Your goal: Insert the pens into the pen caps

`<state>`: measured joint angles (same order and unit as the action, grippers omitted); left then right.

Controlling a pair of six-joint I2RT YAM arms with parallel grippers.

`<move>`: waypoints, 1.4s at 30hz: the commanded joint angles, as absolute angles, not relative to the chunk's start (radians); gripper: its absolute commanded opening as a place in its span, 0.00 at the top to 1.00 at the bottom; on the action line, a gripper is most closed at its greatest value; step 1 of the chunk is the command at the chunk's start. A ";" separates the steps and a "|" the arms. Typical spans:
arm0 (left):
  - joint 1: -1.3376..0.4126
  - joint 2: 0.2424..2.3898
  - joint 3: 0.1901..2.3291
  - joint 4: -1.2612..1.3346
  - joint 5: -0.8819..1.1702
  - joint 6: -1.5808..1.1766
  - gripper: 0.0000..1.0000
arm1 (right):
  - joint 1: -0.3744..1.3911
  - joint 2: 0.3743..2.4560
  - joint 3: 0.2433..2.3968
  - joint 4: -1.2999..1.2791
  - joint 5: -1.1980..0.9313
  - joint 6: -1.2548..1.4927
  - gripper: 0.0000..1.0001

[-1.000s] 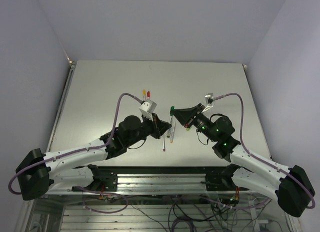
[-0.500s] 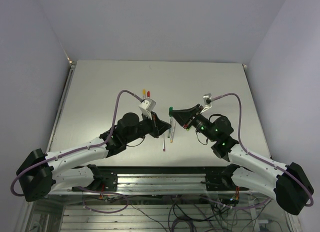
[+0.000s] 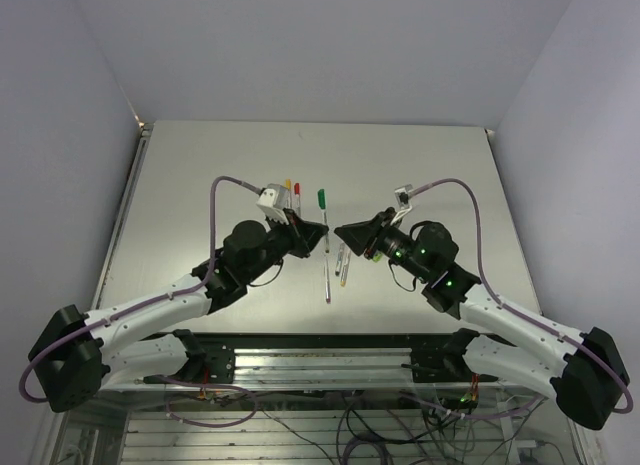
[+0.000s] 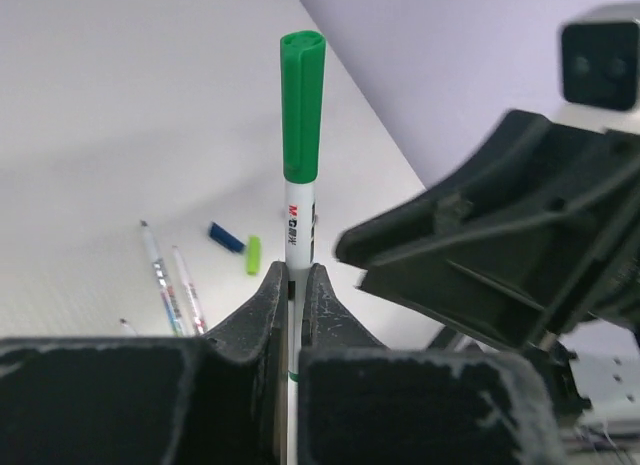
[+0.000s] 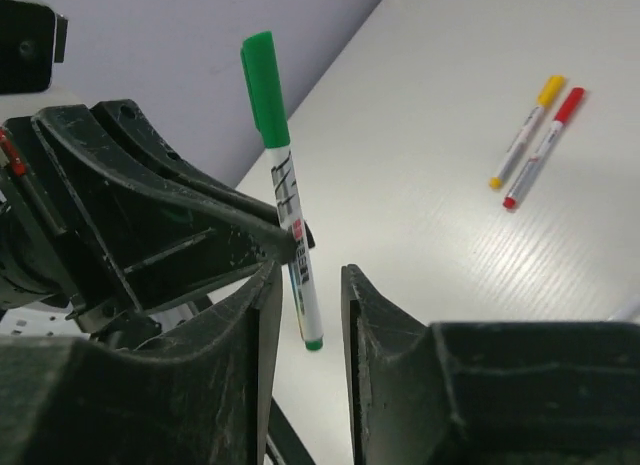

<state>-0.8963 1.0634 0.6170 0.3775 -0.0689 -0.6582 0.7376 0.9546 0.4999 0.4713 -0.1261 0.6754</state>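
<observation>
A silvery pen wearing a dark green cap [image 4: 301, 105] is held nearly level in my left gripper [image 4: 296, 270], cap toward the back, which is shut on its barrel. From above, that pen [image 3: 322, 207] reaches back from the left gripper [image 3: 320, 232] at the table's middle. My right gripper [image 3: 340, 231] faces it closely from the right. In the right wrist view the same pen [image 5: 285, 210] sits just beyond my right gripper [image 5: 310, 270], whose jaws stand open and clear of it. Uncapped pens [image 4: 160, 275] lie on the table next to a blue cap [image 4: 226, 236] and a light green cap [image 4: 253, 254].
Two capped pens, yellow [image 5: 525, 130] and red [image 5: 545, 145], lie side by side on the far part of the table [image 3: 200, 185]. Loose pens [image 3: 327, 282] lie just in front of both grippers. The left gripper's black body [image 5: 150, 215] fills the left of the right wrist view.
The right gripper has opened and let go of the green cap. The left gripper has swung the capped pen left and farther back, and the right gripper has stayed almost in place.
</observation>
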 commanded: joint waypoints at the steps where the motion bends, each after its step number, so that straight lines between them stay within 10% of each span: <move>1: -0.882 1.067 0.594 0.358 -0.227 -0.650 0.93 | 0.743 0.893 0.565 0.334 -0.041 0.637 0.66; 27: -0.568 1.967 1.357 -0.073 -0.078 -0.530 0.93 | 0.743 0.559 0.509 -0.118 0.269 0.704 0.62; 42: -0.536 2.130 1.485 -0.169 -0.121 -0.596 0.88 | 0.743 0.565 0.476 -0.119 0.258 0.723 0.62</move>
